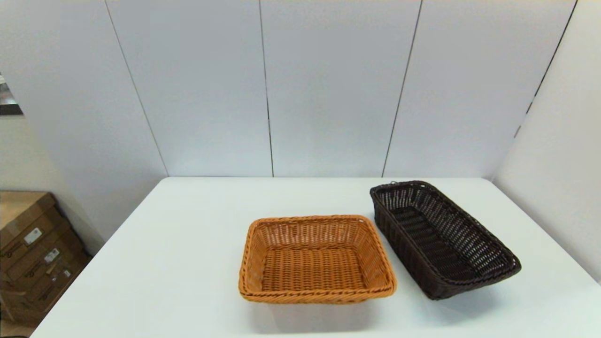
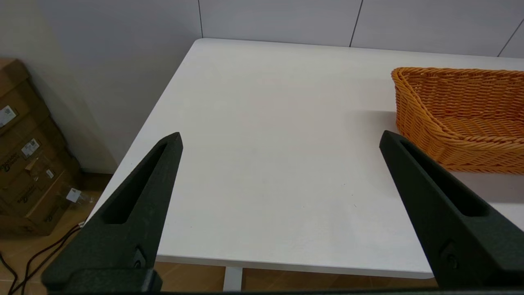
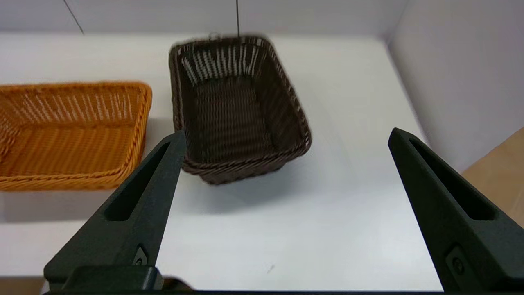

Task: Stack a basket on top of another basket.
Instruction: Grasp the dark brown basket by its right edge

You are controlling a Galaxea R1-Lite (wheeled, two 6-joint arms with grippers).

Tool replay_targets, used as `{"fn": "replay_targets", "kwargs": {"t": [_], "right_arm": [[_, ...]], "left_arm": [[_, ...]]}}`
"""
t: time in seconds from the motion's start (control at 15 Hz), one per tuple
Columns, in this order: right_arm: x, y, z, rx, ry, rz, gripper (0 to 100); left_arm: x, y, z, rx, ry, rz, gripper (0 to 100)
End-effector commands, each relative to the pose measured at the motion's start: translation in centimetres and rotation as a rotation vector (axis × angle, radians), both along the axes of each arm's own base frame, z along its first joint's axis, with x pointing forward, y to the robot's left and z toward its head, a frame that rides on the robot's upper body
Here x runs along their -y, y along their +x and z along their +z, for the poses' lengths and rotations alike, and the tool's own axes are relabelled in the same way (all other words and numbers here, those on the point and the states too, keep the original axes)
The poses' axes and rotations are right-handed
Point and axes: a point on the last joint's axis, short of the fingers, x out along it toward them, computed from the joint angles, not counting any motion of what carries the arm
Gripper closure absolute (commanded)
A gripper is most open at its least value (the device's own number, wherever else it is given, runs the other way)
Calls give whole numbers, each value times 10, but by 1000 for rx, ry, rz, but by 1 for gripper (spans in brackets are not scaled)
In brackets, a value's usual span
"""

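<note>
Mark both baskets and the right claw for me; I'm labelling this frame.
dark brown basket point(image 1: 436, 244): head view, on its woven floor.
orange-tan basket point(image 1: 312, 270): head view, on its woven floor.
right claw point(image 3: 286, 137): right wrist view, midway between its open fingertips.

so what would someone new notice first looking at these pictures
Two woven wicker baskets on the white table: the orange-tan rectangular basket sits near the middle, and the dark brown, almost black one lies just to its right, angled, separate and not yet stacked. In the wrist views the left gripper and right gripper hover near the table's front edge with fingers spread wide, holding nothing.
</note>
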Motion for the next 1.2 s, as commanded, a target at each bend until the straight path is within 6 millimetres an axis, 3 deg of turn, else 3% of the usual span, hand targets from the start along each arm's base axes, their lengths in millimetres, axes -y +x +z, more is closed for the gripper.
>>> {"fn": "replay_targets", "kwargs": {"t": [0.07,0.2,0.33,0.6,0.93,1.2], "right_arm": [[-14,71,19,-290,181,46,0],[-28,95,21,-410,258,24,0],[-48,125,9,-481,326,-124,0],[-61,155,-11,-566,430,-280,0],[-63,175,-38,-674,516,-454,0],[-48,189,-49,-688,547,-562,0]], "left_arm": [[0,0,0,0,-1,1,0],[0,0,0,0,-1,1,0],[0,0,0,0,-1,1,0],[0,0,0,0,-1,1,0],[0,0,0,0,-1,1,0],[0,0,0,0,-1,1,0]]}}
